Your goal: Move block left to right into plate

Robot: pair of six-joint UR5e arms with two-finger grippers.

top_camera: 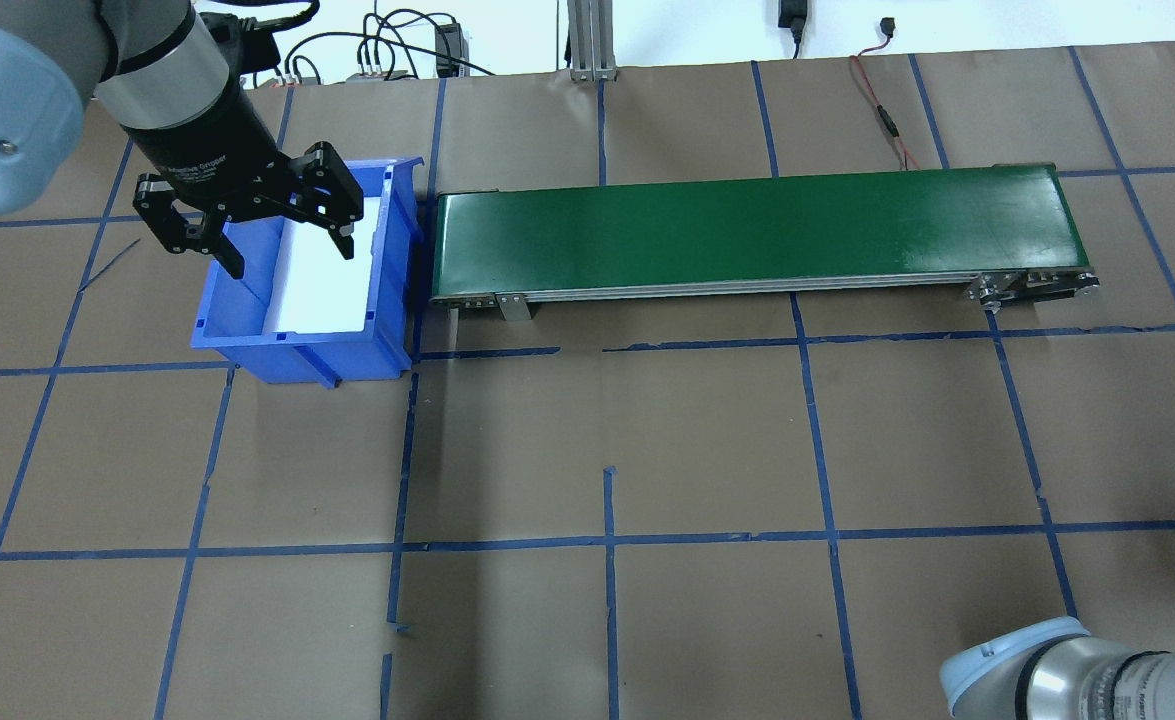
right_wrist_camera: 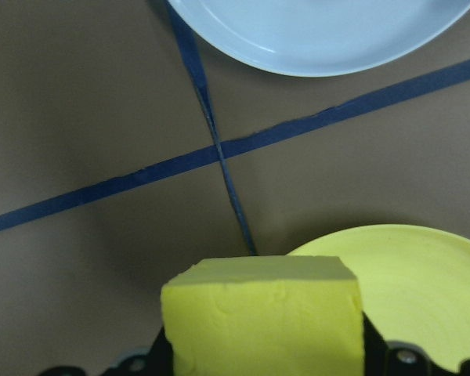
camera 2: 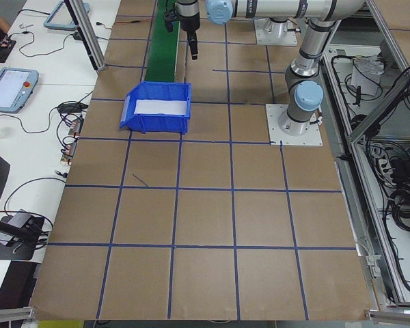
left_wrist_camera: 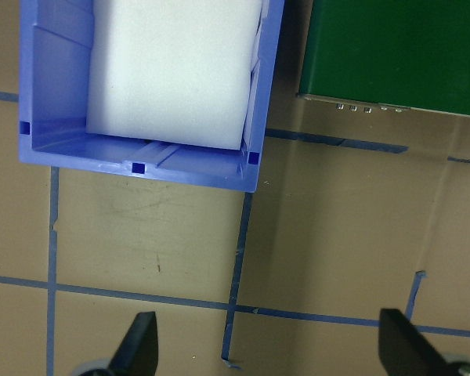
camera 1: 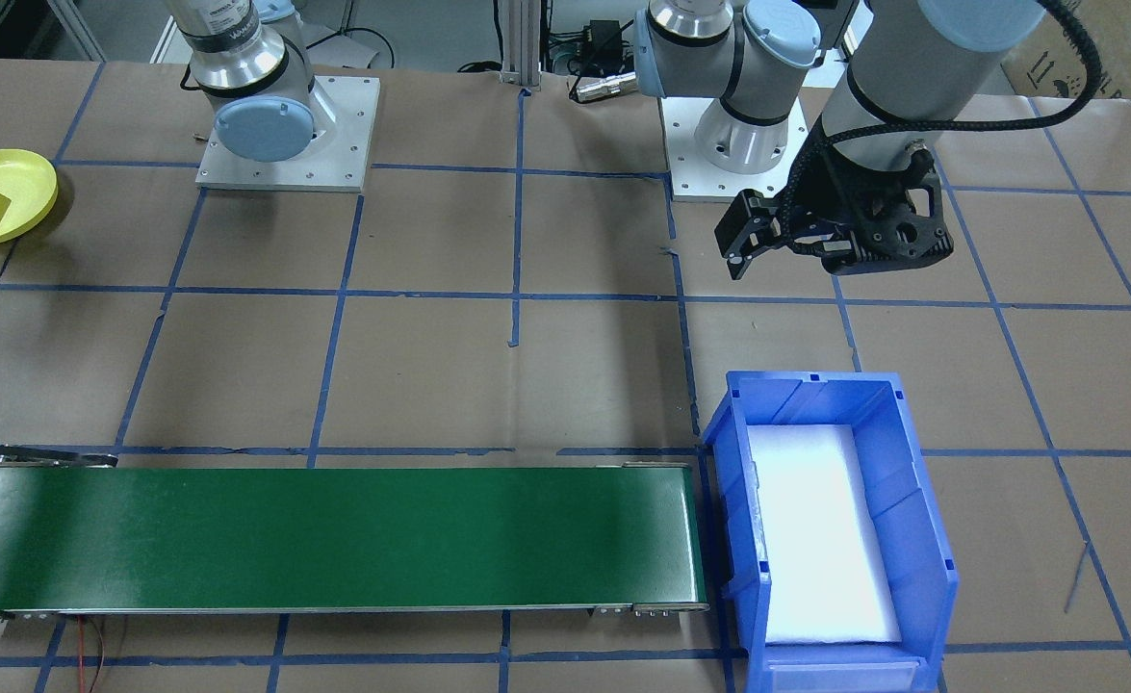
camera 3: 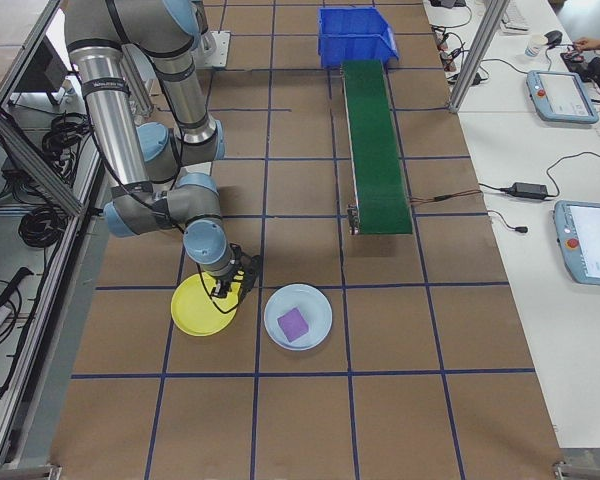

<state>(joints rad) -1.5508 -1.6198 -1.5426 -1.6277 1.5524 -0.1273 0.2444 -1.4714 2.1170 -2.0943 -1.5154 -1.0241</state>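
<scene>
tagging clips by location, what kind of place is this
Most likely a robotics lab or test cell: two arms bolted to a table covered in brown paper with a blue tape grid, a small green conveyor beside a blue bin, and operator tablets on side benches.
</scene>
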